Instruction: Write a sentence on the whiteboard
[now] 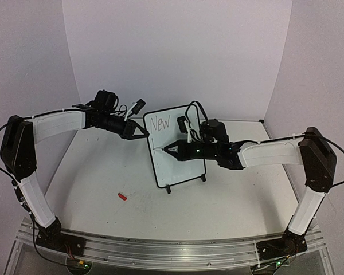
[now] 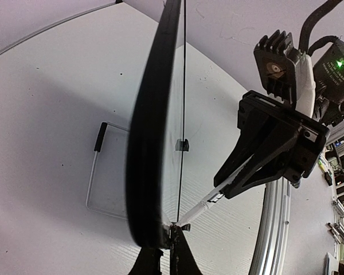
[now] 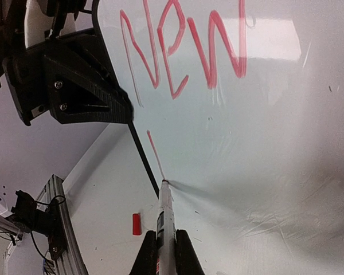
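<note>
The whiteboard (image 1: 186, 166) stands upright on its two black feet mid-table. The sentence (image 1: 160, 122) reads only "New" at the board's top left; it shows red in the right wrist view (image 3: 183, 51), with one short red stroke (image 3: 154, 150) below it. My left gripper (image 1: 143, 132) is shut on the board's left frame edge (image 2: 152, 114), its fingertips (image 2: 186, 258) pinching the frame. My right gripper (image 1: 167, 149) is shut on a white marker (image 3: 166, 223) whose tip touches the board at the stroke's lower end. The marker also shows in the left wrist view (image 2: 209, 203).
A small red marker cap (image 1: 123, 196) lies on the table in front of the board, left of it; it also shows in the right wrist view (image 3: 136, 223). White walls close in the back and sides. An aluminium rail (image 1: 160, 252) runs along the near edge.
</note>
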Motion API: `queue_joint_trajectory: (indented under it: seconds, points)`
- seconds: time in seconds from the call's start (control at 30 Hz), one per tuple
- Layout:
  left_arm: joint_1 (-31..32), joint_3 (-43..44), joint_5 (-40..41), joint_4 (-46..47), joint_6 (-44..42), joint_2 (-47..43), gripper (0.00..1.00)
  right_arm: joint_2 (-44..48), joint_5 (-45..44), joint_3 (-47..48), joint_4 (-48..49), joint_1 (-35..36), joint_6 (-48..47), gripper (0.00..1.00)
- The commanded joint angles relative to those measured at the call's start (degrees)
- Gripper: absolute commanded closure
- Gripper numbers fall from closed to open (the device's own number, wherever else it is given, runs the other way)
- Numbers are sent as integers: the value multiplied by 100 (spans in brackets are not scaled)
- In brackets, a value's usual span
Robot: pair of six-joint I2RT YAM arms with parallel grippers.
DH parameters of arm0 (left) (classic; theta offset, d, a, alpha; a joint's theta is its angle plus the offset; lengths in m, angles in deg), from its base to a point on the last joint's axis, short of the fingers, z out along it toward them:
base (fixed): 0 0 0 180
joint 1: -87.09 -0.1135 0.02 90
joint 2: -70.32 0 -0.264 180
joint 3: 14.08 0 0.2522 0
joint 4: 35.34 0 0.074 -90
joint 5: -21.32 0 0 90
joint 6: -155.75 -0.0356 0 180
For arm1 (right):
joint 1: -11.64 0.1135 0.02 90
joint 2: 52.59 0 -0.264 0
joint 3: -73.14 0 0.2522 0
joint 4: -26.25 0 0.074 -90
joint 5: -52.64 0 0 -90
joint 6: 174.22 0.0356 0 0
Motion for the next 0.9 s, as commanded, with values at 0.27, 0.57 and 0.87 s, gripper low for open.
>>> queue_joint_trajectory:
  seconds: [0.27, 0.57, 0.87]
  points:
    - [154, 114, 132, -296, -221, -16, 100, 369, -707, -86, 318, -30, 14, 100]
    - [162, 114, 128, -301, -224, -23, 100, 402, -700, -306, 280, -30, 42, 100]
    - [162, 122, 131, -304, -218, -16, 100, 231, -301, -332, 213, -32, 50, 100]
